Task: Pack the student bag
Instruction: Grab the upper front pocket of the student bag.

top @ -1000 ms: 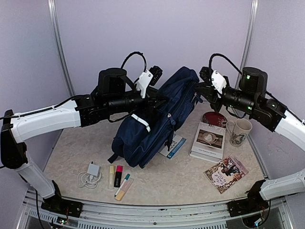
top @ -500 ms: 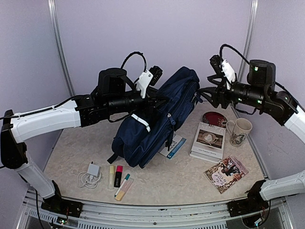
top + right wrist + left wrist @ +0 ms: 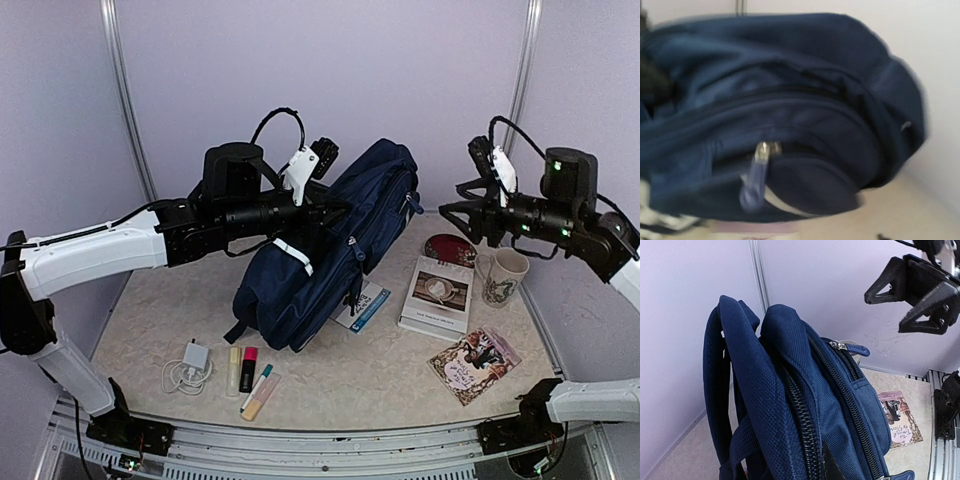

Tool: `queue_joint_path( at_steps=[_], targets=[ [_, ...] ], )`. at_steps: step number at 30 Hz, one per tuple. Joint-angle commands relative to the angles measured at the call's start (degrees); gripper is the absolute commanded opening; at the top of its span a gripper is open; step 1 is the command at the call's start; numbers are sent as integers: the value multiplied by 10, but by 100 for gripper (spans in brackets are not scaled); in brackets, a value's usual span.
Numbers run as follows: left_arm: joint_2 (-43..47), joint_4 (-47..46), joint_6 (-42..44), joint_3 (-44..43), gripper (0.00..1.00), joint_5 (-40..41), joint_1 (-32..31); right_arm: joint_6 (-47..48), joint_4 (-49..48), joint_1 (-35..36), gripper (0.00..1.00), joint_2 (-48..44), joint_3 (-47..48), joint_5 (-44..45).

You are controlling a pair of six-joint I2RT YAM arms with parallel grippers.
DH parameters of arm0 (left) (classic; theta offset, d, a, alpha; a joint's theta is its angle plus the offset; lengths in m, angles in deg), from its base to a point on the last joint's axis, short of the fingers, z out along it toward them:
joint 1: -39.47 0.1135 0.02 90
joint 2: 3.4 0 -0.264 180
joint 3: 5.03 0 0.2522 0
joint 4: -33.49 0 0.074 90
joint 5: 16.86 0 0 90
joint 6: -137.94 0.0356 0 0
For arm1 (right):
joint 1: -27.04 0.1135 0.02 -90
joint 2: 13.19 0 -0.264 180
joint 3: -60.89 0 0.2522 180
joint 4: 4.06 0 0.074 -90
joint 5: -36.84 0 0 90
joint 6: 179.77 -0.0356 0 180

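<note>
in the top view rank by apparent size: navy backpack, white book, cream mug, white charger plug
1. dark navy fabric backpack
2. white paperback book
3. cream ceramic mug
4. white charger plug

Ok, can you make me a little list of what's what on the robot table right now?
bag: student bag, propped up tilted, zips look shut
left gripper: against the bag, fingers hidden
right gripper: open, empty, apart from the bag
not packed, lying on the table: book, mug, highlighters, charger
</note>
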Motion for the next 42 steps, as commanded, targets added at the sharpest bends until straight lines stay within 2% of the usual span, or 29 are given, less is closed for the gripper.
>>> queue_joint_path(
  at_steps=[1, 5, 9, 11, 14, 18, 22, 28, 32, 36, 42],
  targets=[
    [25, -68, 24, -23, 0, 7, 5, 292, -207, 7, 66, -105, -154, 35],
    [21, -70, 23, -25, 0, 7, 5, 503, -356, 8, 64, -135, -258, 24],
    [15, -67, 23, -30, 0, 5, 5, 634, -410, 9, 61, -125, -285, -39],
    [14, -64, 24, -33, 0, 3, 5, 679, -467, 11, 61, -117, -305, -57],
    [11, -65, 25, -34, 0, -4, 5, 713, -521, 12, 62, -90, -312, -56],
    [9, -74, 23, -29, 0, -11, 6, 739, -538, 14, 59, -61, -301, -63],
    [12, -73, 23, -27, 0, -16, 6, 765, -515, 22, 52, -32, -279, -68],
    [17, -78, 24, -19, 0, -16, 7, 781, -522, 31, 48, -5, -271, -67],
    [16, -78, 24, -18, 0, -19, 7, 783, -530, 41, 40, 8, -267, -70],
    [15, -77, 24, -19, 0, -21, 9, 800, -523, 57, 37, 12, -265, -61],
    [15, -77, 25, -18, 0, -21, 11, 798, -510, 58, 19, 16, -255, -36]
  ],
)
